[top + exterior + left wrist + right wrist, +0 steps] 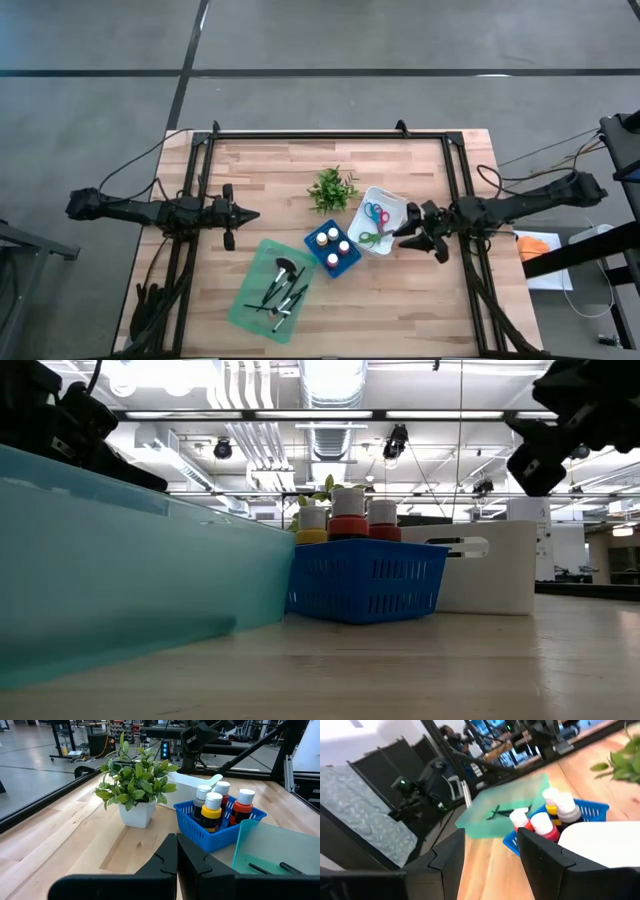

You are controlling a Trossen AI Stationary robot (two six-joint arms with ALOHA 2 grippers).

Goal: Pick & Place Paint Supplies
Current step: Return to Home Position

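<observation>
Several dark-handled brushes [280, 288] lie in a teal tray [252, 308] near the table's front. Four paint bottles [332, 246] stand upright in a blue basket [312, 240] at the middle. Red, blue and green scissors [375, 218] lie in a white tray [392, 196]. My right gripper [402, 228] is open and empty just right of the white tray, above the table; its wrist view [490, 860] looks over the tray's rim at the bottles [545, 820]. My left gripper [252, 214] is shut and empty at the table's left side, fingers together in its wrist view [176, 862].
A small leafy plant in a white pot [332, 188] stands on the table behind the basket, in front of my left gripper [135, 785]. A black frame rail [330, 135] runs around the table. Bare wood lies at the front right [430, 310].
</observation>
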